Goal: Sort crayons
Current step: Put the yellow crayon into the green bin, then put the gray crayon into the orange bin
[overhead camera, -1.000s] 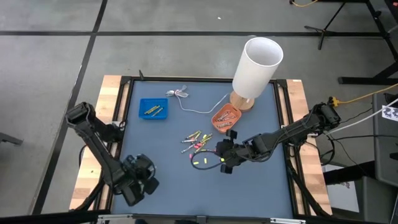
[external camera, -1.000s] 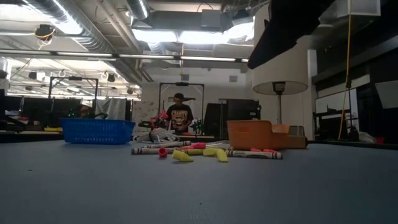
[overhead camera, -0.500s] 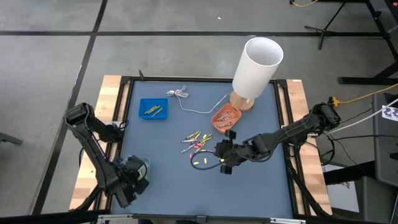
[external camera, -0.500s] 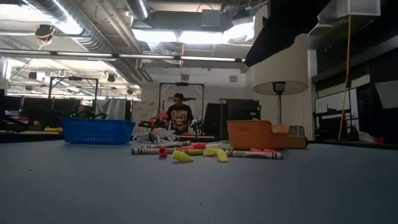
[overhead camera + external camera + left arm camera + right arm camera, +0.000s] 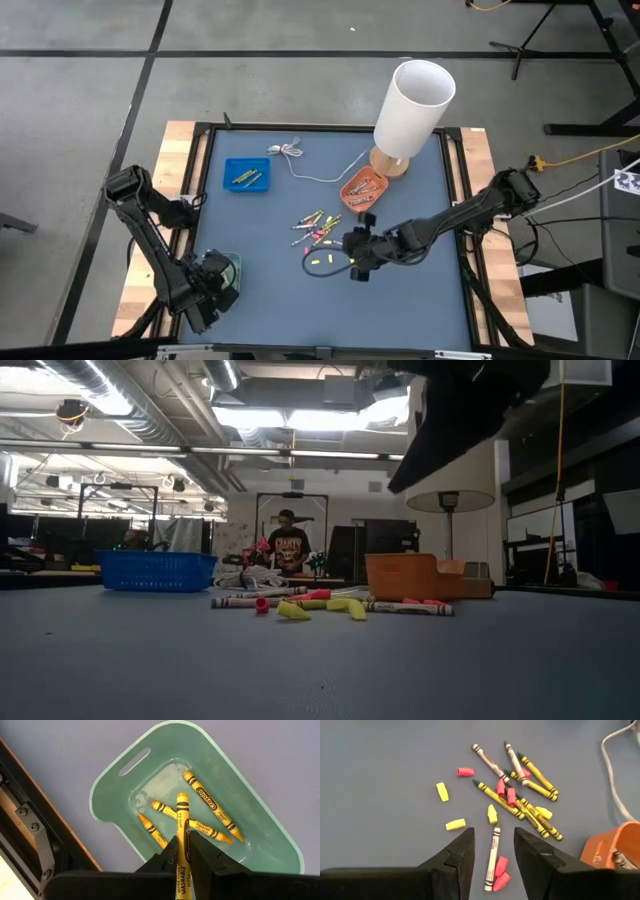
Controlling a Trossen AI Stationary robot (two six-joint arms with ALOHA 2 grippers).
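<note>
Loose crayons (image 5: 315,230) lie on the table's middle, yellow, pink and pale; they also show in the right wrist view (image 5: 520,795) and the low view (image 5: 330,603). My right gripper (image 5: 355,257) is open over their near side, its fingertips (image 5: 493,834) on either side of a pale crayon (image 5: 492,857) without touching it. My left gripper (image 5: 212,287) at the near left is shut on a yellow crayon (image 5: 182,815) over a pale green tray (image 5: 115,785), where three yellow crayons (image 5: 210,810) lie on the bottom. My left gripper pinches the yellow crayon's labelled body (image 5: 182,851) between its two fingers, coming from above. The crayon lies along the fingers and sticks out past their tips, its free end (image 5: 182,797) over the inside of the green tray.
A blue tray (image 5: 246,175) with crayons stands far left, an orange tray (image 5: 363,189) with crayons beside a lamp (image 5: 410,105) at the far right. A thin white cable (image 5: 300,160) runs from the lamp. Small pink and yellow pieces (image 5: 455,824) lie among the crayons.
My left gripper has moved a little toward the table's left edge with the yellow crayon, so the green tray now shows beside it. My right gripper has shifted slightly toward the loose crayons.
</note>
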